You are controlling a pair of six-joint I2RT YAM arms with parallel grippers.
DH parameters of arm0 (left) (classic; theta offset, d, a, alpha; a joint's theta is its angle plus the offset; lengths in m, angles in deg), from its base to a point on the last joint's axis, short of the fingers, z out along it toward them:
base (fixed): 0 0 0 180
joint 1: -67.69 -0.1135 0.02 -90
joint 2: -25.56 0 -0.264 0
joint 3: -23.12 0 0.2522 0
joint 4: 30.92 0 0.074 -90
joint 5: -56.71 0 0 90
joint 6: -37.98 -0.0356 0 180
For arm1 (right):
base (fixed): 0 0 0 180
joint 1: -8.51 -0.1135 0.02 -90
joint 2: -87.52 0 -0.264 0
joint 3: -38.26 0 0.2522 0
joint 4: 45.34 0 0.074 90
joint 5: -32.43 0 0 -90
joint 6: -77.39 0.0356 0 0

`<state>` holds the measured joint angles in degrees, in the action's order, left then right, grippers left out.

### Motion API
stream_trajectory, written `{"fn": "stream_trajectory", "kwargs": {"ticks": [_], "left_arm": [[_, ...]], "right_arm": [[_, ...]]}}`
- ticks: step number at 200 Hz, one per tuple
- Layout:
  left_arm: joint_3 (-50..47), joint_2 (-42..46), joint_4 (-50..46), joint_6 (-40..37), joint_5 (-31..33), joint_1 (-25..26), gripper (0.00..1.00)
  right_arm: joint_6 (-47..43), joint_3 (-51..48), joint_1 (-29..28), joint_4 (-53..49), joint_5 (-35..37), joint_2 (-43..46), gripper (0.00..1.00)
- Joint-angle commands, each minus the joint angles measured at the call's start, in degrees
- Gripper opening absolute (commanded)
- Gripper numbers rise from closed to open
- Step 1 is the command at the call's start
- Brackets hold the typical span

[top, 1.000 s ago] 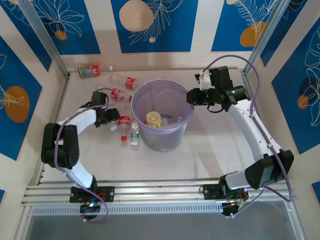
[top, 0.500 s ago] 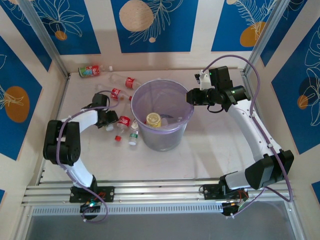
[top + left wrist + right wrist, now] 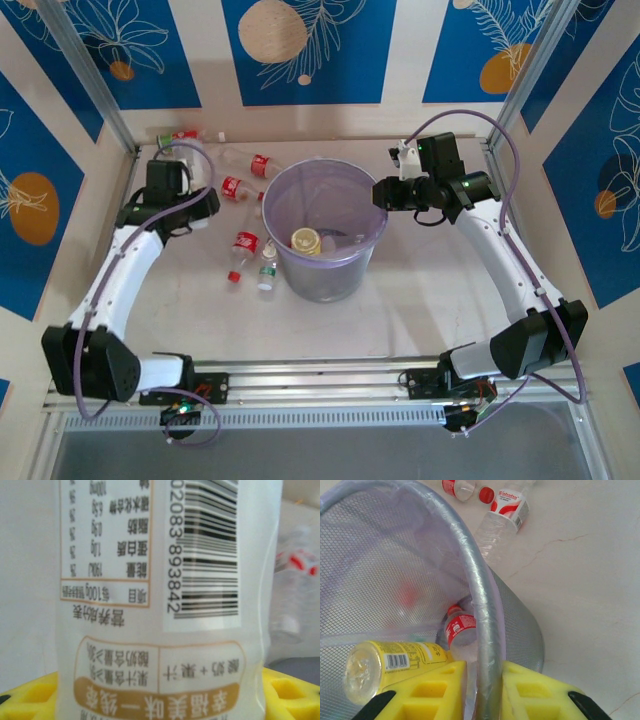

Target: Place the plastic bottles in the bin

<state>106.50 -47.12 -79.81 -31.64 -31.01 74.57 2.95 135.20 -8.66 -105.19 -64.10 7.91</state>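
Right wrist cam: right gripper (image 3: 483, 686) straddling the rim of the large round bin (image 3: 471, 567), grey mesh lined with translucent pale-purple plastic

Yellow foam fingers (image 3: 434, 692) close against the silvery rim, one inside the bin, one outside; rim runs up between them. Inside: clear plastic bottle with a yellow label and barcode (image 3: 395, 662) lying on its side just beside the inner finger; small clear plastic bottle with a red label and red cap (image 3: 459, 629) low against the wall near the rim. Outside, on the pale cracked tabletop (image 3: 580, 590): clear plastic bottle with a red-and-white label (image 3: 502, 517) lying beside the bin wall; another red-labelled clear bottle (image 3: 462, 487) at the top edge, partly cut off
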Motion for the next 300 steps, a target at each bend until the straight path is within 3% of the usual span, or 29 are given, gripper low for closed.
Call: {"fn": "stream_trajectory", "kwargs": {"ticks": [1,35,65,88,123,203,300], "left_arm": [[6.2,3.4,-6.8,-2.1,-4.4,2.7,0.33],[13.5,5.3,-9.7,-2.4,-2.8,12.9,0.28],[18.3,4.5,-9.7,-3.3,-4.8,18.9,0.16],[19.0,3.0,-6.1,-3.7,-10.7,22.6,0.07],[19.8,-2.0,-1.2,-3.6,-16.8,28.5,0.03],[17.3,-7.3,0.5,-3.3,-19.4,36.6,0.00],[9.5,-7.9,1.0,2.6,-20.3,37.9,0.00]], "right_arm": [[-0.2,-0.2,-0.5,-1.0,0.7,0.9,0.21],[0.1,-0.1,-0.8,-1.2,1.0,0.9,0.21],[0.1,-0.2,-0.9,-1.3,1.3,0.9,0.21],[0.3,0.0,-1.2,-1.1,1.3,0.9,0.21],[0.2,0.5,-1.6,-1.7,1.9,0.9,0.21],[0.1,0.8,-1.6,-1.8,2.4,0.6,0.21],[-0.4,1.4,-1.6,-1.8,2.6,0.2,0.21]]}}
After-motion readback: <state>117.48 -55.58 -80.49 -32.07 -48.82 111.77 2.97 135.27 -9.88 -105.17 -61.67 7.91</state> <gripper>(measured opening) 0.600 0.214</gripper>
